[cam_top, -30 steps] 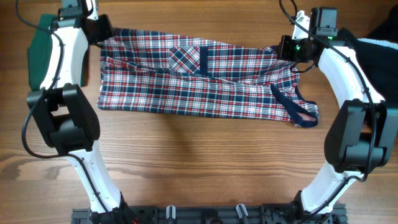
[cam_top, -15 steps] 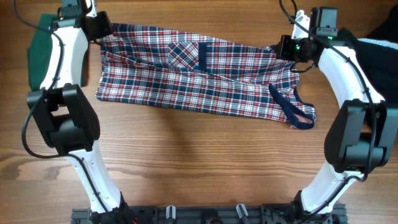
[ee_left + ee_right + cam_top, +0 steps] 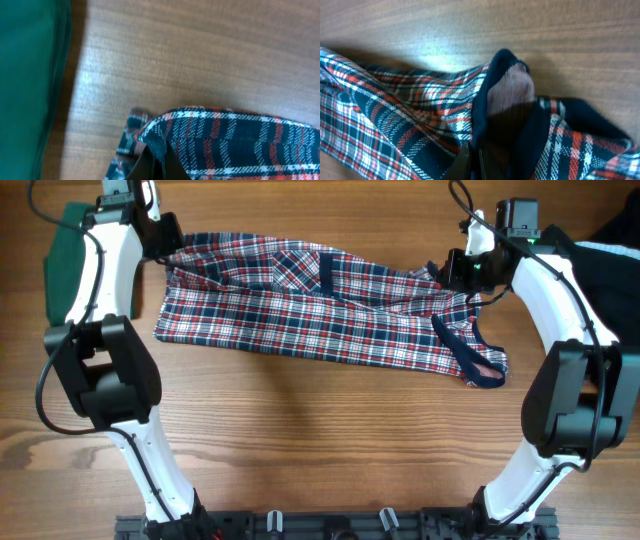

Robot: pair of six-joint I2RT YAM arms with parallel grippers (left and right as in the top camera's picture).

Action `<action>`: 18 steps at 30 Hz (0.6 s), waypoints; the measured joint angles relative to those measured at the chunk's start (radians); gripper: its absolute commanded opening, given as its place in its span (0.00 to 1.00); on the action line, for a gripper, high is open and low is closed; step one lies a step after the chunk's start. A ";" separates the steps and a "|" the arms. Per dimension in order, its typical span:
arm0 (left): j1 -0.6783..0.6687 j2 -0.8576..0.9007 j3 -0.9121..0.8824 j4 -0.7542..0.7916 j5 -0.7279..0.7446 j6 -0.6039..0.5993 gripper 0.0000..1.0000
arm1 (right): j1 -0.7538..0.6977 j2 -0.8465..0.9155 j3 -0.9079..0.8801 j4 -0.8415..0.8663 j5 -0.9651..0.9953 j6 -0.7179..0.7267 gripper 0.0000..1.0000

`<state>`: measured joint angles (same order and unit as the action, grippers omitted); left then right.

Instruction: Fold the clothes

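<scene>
Plaid dress: the plaid dress lies stretched sideways over the far half of the table, between the two arms. Its far edge is lifted at both ends, and the lower part lies flat on the wood.
Pocket: one pocket with a dark blue band shows near the far edge, a little left of the middle.
Strap: a dark blue strap loop lies on the table at the right end of the dress, on the near side.
Left gripper: the left gripper is at the far left corner of the dress. In the left wrist view its jaws are pressed together on a fold of the plaid cloth, and the corner is held up off the wood.
Right gripper: the right gripper is at the far right end of the dress. In the right wrist view its jaws pinch the cloth beside the dark blue trim, and the plaid hangs to the left and right of them.
Green garment: a green garment lies flat at the far left edge of the table, just beside the left arm and apart from the dress.
Black garment: a black garment lies at the far right edge, behind the right arm.
</scene>
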<state>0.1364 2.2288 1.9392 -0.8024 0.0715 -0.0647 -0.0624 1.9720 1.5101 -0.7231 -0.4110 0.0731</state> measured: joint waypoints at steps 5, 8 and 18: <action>0.000 -0.005 0.000 -0.055 0.000 0.000 0.04 | 0.000 -0.011 0.000 -0.058 -0.001 -0.001 0.04; 0.004 -0.021 0.000 -0.076 0.000 0.000 0.04 | -0.007 -0.036 0.000 -0.093 -0.006 -0.006 0.04; 0.063 -0.051 0.000 -0.111 0.005 0.000 0.04 | -0.091 -0.071 -0.008 -0.170 -0.027 -0.006 0.04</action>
<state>0.1993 2.1780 1.9392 -0.9131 0.0761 -0.0647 -0.1532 1.9015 1.5017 -0.8932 -0.4381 0.0673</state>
